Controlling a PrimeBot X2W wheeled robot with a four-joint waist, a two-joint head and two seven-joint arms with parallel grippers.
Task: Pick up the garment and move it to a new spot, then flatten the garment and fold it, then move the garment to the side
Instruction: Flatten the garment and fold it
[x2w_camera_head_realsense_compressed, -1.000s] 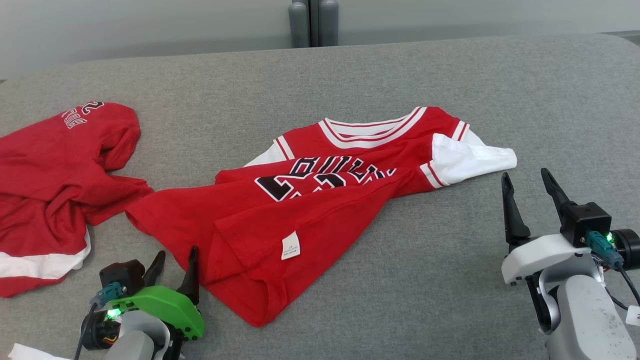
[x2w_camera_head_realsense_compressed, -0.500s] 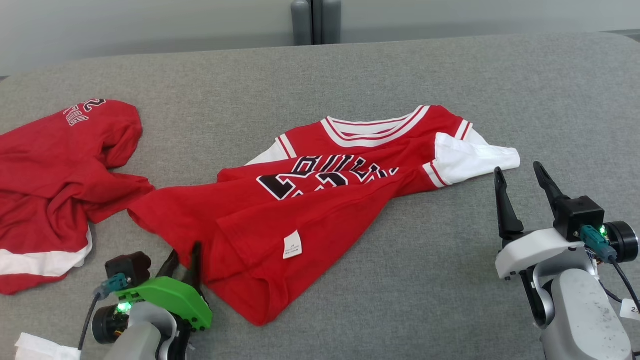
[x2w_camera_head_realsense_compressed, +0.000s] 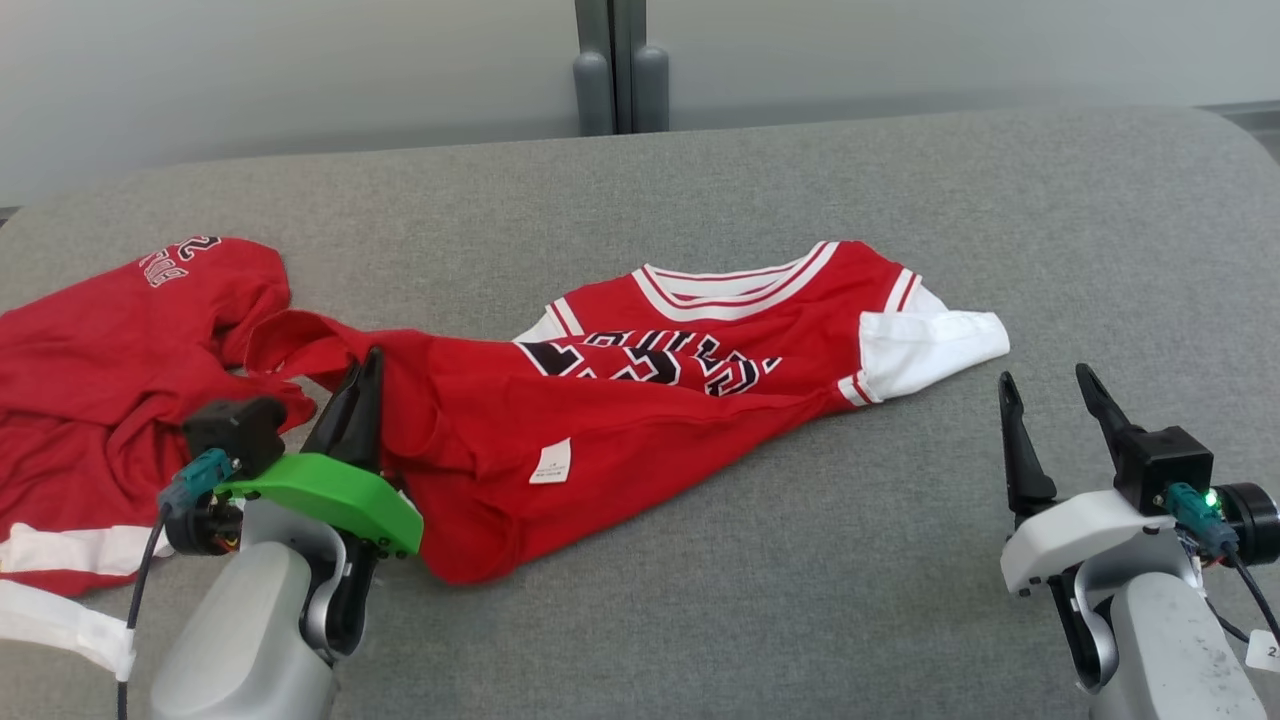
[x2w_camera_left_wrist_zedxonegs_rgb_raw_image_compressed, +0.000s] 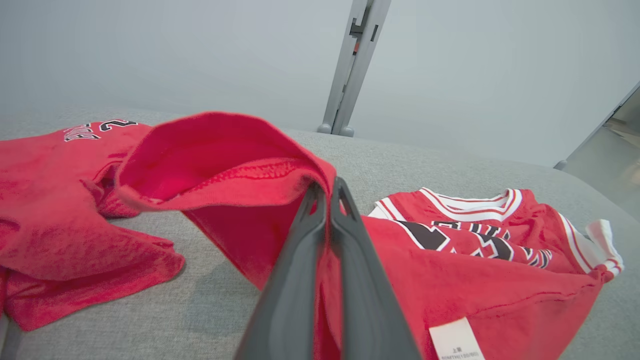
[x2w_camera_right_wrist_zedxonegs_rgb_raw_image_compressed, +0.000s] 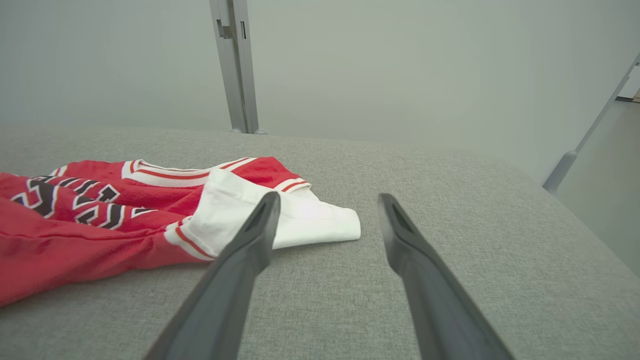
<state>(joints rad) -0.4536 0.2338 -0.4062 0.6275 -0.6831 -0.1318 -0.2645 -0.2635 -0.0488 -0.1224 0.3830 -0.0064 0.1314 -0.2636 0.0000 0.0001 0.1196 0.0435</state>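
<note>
The garment (x2w_camera_head_realsense_compressed: 640, 400) lies stretched left-right, collar (x2w_camera_head_realsense_compressed: 735, 288) facing away.

You've got bare table (x2w_camera_head_realsense_compressed: 850, 600) lower centre and right of frame, plus the upper strip. Second red shirt (x2w_camera_head_realsense_compressed: 90, 390) blocks the left side, jersey (x2w_camera_head_realsense_compressed: 640, 420) sprawls across the middle.

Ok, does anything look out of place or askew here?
The jersey lies twisted and bunched on the grey table, its care tag facing up; the shut left gripper pinches its hem, lifted. A second red garment sits crumpled at the left. Nothing looks damaged.
</note>
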